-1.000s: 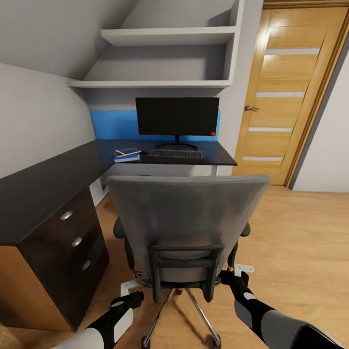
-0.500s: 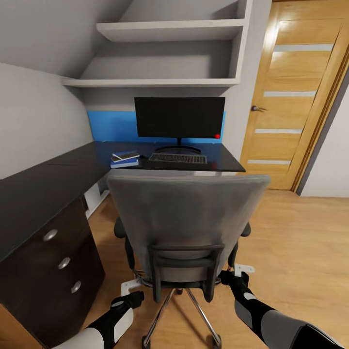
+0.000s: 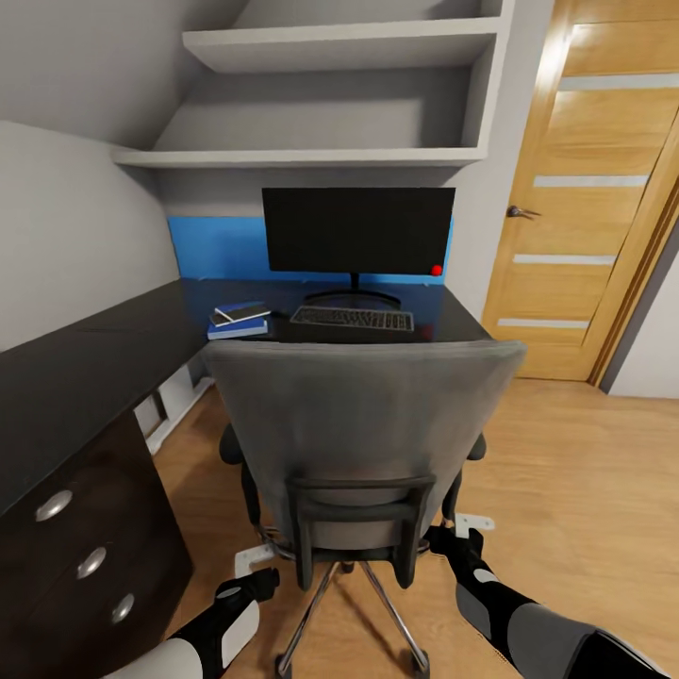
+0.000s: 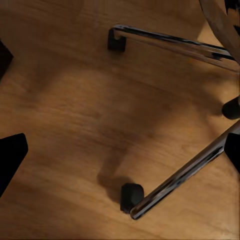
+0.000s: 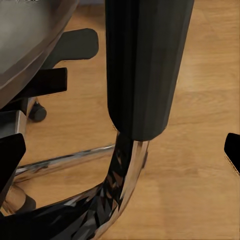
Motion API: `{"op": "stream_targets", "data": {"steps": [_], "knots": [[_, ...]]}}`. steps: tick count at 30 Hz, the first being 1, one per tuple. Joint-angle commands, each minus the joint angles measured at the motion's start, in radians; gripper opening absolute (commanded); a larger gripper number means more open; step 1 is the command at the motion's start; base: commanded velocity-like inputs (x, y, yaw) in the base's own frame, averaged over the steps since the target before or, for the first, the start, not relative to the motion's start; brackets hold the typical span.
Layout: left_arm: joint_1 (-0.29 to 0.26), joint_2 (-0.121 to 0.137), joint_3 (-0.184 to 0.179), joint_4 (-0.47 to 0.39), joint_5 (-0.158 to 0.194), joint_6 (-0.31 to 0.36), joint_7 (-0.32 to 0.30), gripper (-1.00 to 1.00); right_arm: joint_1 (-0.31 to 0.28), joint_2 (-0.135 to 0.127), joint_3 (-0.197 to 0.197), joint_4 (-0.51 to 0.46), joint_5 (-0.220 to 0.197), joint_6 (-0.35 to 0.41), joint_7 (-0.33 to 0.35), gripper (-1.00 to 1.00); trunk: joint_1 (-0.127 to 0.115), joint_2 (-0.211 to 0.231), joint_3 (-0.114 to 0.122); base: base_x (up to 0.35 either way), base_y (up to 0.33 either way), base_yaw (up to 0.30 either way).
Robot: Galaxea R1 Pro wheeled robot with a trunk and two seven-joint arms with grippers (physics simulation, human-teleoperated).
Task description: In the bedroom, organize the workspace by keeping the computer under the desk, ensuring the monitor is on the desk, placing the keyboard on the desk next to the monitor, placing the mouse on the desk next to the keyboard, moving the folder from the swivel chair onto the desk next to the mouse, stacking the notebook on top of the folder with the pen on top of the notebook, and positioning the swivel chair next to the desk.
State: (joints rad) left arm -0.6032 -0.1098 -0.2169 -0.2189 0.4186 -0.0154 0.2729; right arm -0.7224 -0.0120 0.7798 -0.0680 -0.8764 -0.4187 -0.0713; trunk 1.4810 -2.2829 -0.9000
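The grey swivel chair (image 3: 363, 424) stands with its back to me, facing the black desk (image 3: 85, 363). On the desk stands the monitor (image 3: 356, 229), with the keyboard (image 3: 352, 319) in front of it. Left of the keyboard the notebook (image 3: 242, 310) lies on the blue folder (image 3: 236, 330). The pen and mouse are too small to tell, and the computer is hidden. My left gripper (image 3: 262, 580) is open over the chrome base legs (image 4: 170, 180). My right gripper (image 3: 455, 541) is open, with the chair's black strut (image 5: 145, 65) between its fingers.
The desk's drawer block (image 3: 85, 556) stands close on the left. Grey wall shelves (image 3: 321, 156) hang above the monitor. A wood door (image 3: 604, 189) is at the right, with open wood floor (image 3: 575, 481) before it.
The camera has moved forward: desk, monitor and drawers are nearer and larger. The chair keeps its place in the view, so it has rolled toward the desk with me.
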Motion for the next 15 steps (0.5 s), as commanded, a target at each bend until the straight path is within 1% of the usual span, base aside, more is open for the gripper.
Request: {"op": "stream_targets", "data": {"steps": [1, 8, 13, 15], "knots": [[-0.001, -0.001, -0.018, -0.002, 0.011, -0.001, -0.001, 1.0, 0.0, 0.0, 0.015, -0.004, 0.008, 0.001, -0.005, 1.0, 0.0, 0.0, -0.001, 0.306, -0.181, 0.0], [-0.001, -0.001, -0.019, -0.001, 0.011, -0.001, -0.002, 1.0, 0.0, 0.0, 0.015, -0.004, 0.008, 0.001, -0.005, 1.0, 0.0, 0.0, -0.001, 0.302, -0.185, 0.0], [-0.001, -0.001, -0.019, -0.002, 0.011, -0.001, -0.002, 1.0, 0.0, 0.0, 0.015, -0.004, 0.008, 0.001, -0.005, 1.0, 0.0, 0.0, -0.001, 0.314, -0.115, 0.0], [-0.001, 0.0, -0.019, -0.002, 0.011, -0.001, -0.001, 1.0, 0.0, 0.0, 0.015, -0.004, 0.008, 0.001, -0.005, 1.0, 0.0, 0.0, -0.001, 0.319, -0.037, 0.0]]}}
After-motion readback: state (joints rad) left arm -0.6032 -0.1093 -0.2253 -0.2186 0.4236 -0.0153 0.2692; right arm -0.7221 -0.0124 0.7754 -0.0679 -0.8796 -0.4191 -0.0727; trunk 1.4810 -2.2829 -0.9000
